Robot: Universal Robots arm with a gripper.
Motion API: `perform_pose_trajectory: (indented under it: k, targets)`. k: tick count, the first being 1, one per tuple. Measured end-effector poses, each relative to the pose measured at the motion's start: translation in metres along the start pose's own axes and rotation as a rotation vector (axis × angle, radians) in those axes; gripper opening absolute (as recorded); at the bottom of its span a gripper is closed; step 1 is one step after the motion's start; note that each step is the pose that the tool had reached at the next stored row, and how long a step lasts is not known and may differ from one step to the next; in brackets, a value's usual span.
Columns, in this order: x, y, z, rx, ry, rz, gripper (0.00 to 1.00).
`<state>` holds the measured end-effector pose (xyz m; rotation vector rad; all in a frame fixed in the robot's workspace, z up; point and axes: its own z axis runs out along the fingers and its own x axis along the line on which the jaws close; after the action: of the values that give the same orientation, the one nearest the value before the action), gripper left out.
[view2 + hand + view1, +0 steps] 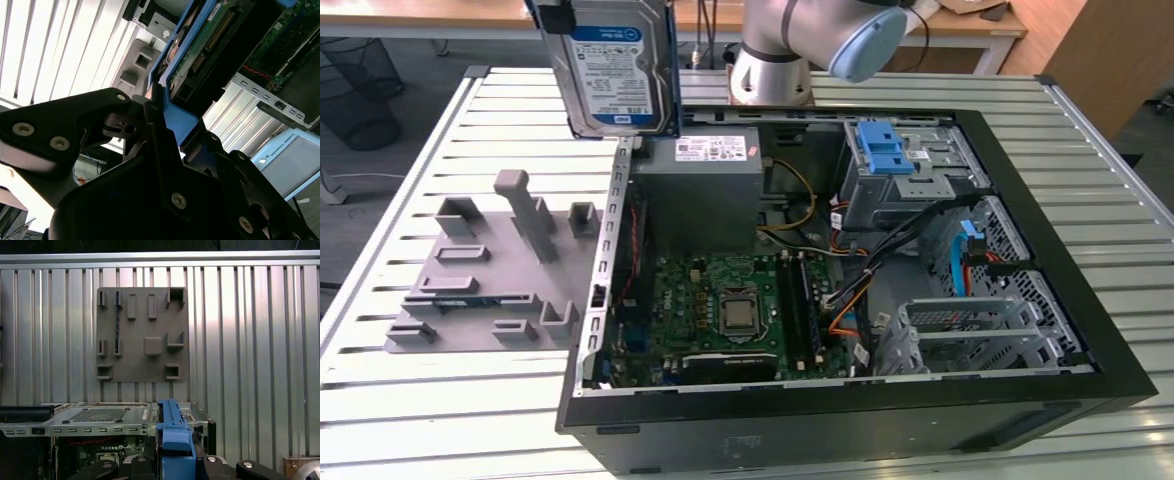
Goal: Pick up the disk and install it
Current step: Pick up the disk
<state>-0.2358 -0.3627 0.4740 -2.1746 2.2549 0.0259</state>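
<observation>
The disk [616, 65], silver with a white-and-blue label and a blue carrier frame, hangs upright above the back left corner of the open computer case [1067, 300], over the table. My gripper [160, 107] is shut on the blue frame at the disk's edge. In the second wrist view the disk's underside [200, 50] with its connector runs out from the black fingers [125, 130]. In the first wrist view the blue frame edge [175, 435] stands between the finger tips over the case wall.
A grey fixture plate [480, 290] with upright pegs lies on the slatted table [414, 400] at the exterior view's left. Inside the case are the power supply [700, 185], the motherboard [720, 310], a blue-latched bay [887, 150] and a metal drive cage [981, 330]. The arm's base [767, 70] stands behind.
</observation>
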Motion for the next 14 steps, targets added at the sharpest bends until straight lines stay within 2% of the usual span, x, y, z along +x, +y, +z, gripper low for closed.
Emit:
perform_pose_trajectory:
  k: [7,14]
  targets:
    - [-0.0004,-0.0106,-0.0001,0.0,0.0,0.0,0.36]
    - [-0.0005,-0.0126,-0.0001,0.0,0.0001,0.0,0.36]
